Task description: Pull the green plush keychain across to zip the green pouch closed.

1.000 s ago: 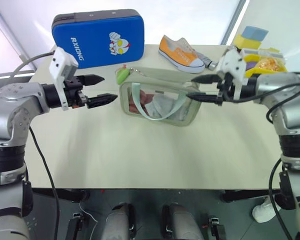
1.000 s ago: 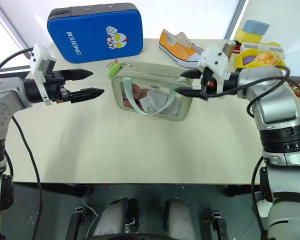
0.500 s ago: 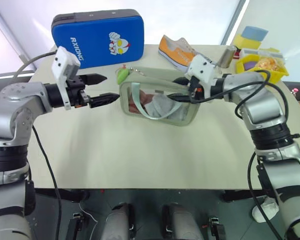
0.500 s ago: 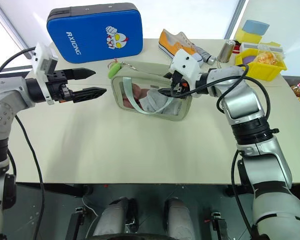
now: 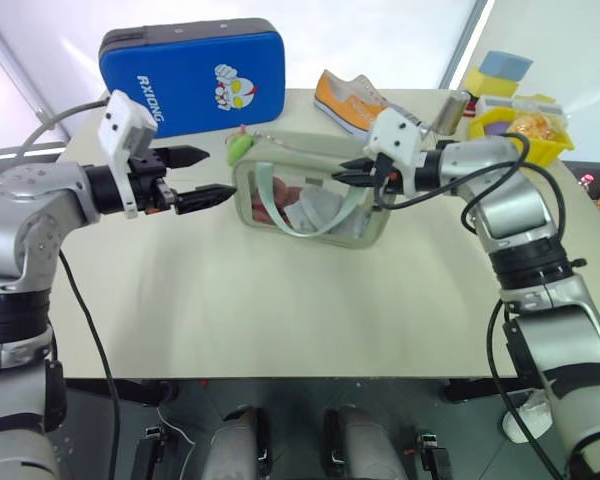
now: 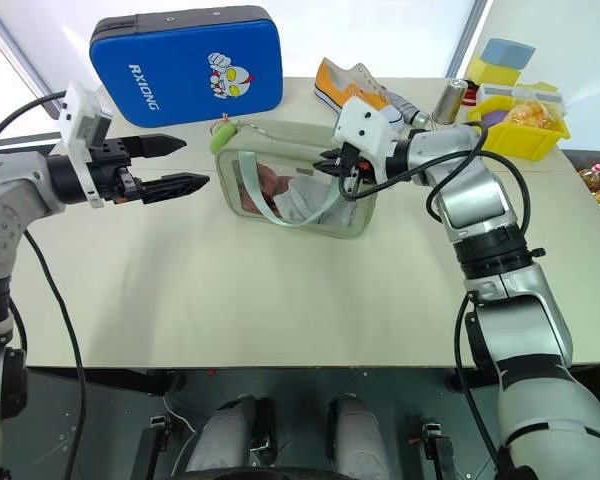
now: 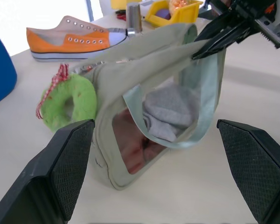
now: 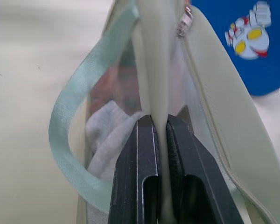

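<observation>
R pincer (image 6: 327,161): fingers pressed together on the top edge of the pouch (image 6: 296,180), near its right end. R wrist view confirms: both black fingers (image 8: 135,172) clamp a thin fold of pale green fabric along the zipper line, almost no gap between them.

L pincer (image 5: 202,175): spread wide, holds nothing. It hangs above the counter (image 5: 280,300) just off the pouch's left end, tips pointing at it, not touching. In L wrist view the two finger pads (image 7: 67,163) frame the pouch from either side with clear space between.

Pouch: stands mid-counter, slightly toward the far side, between both pincers. Clear side window faces the near edge; mint strap (image 5: 310,210) loops down in front of the window. Grey cloth and sth reddish inside, contents not identifiable through the plastic.

Keychain (image 5: 241,150): lime-green fuzzy ring w/ red-checked bit, at the pouch's far left top corner, resting against the fabric beside the zipper end. Neither pincer touches it. Link to the zipper pull is too small to make out.

Whether the zipper is open or shut along its length: cannot tell, as the top is pinched and partly covered by the R pincer.

Behind the pouch: blue case (image 5: 195,75) upright, orange shoe (image 5: 355,100), metal can (image 6: 446,100), yellow bin (image 6: 520,120) at far right, partly cut off by the arm.
</observation>
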### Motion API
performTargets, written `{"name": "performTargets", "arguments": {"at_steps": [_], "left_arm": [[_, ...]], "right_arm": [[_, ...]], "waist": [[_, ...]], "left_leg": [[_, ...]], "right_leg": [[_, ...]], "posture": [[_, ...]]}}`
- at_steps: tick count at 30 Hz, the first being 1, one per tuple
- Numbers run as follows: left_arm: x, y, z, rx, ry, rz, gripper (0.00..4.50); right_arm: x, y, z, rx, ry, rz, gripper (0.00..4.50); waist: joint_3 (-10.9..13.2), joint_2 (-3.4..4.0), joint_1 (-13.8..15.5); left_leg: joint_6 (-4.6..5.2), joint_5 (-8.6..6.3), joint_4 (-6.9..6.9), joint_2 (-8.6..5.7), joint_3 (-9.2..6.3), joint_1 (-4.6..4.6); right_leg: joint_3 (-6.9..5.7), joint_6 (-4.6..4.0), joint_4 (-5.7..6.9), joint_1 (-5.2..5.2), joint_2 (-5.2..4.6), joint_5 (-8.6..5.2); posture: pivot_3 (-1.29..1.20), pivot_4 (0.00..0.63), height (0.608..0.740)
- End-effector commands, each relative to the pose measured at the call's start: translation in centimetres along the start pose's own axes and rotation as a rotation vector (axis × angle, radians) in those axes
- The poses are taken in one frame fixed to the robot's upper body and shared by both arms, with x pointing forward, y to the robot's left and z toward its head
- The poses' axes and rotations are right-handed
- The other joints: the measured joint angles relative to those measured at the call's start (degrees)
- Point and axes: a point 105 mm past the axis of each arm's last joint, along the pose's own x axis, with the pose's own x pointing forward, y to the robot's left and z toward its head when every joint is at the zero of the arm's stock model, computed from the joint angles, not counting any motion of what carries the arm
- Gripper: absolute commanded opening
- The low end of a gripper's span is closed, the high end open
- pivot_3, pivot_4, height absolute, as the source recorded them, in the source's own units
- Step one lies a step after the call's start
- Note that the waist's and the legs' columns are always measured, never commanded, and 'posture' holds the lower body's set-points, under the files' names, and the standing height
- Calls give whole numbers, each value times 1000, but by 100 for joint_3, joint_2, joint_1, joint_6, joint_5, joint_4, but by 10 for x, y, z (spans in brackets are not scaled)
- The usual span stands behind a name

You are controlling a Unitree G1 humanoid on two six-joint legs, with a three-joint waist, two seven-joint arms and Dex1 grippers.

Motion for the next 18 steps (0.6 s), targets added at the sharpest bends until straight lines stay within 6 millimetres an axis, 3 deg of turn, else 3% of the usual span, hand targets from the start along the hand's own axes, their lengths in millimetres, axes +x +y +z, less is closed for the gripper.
{"name": "performTargets", "arguments": {"at_steps": [1, 8, 14, 18], "left_arm": [[-7, 3, 17, 60, -34, 22, 4500], [-8, 1, 8, 46, -19, 32, 4500], [-5, 1, 8, 44, -22, 32, 4500], [-2, 2, 8, 44, -24, 26, 4500]], "right_arm": [[-7, -3, 15, -91, -47, 28, 26], [-5, 18, 1, -83, -41, 94, 26], [-10, 16, 2, -67, -45, 65, 26], [-18, 11, 13, -67, -63, 55, 26]], "waist": [[0, 0, 9], [-1, -1, 22], [-1, -1, 7], [-1, -1, 15]], "left_leg": [[0, 0, 0, 0, 0, 0], [0, 0, 3, -2, 0, -1], [-2, 1, 2, 0, 0, 2], [-2, 1, 3, -1, 0, 2]], "right_leg": [[0, 0, 0, 0, 0, 0], [0, 0, 2, 2, -4, 0], [0, 0, 4, 2, -2, 0], [0, 0, 4, 2, -3, 0]], "posture": [[0, 150, 740], [0, 150, 740], [0, 150, 740], [0, 150, 740]]}}
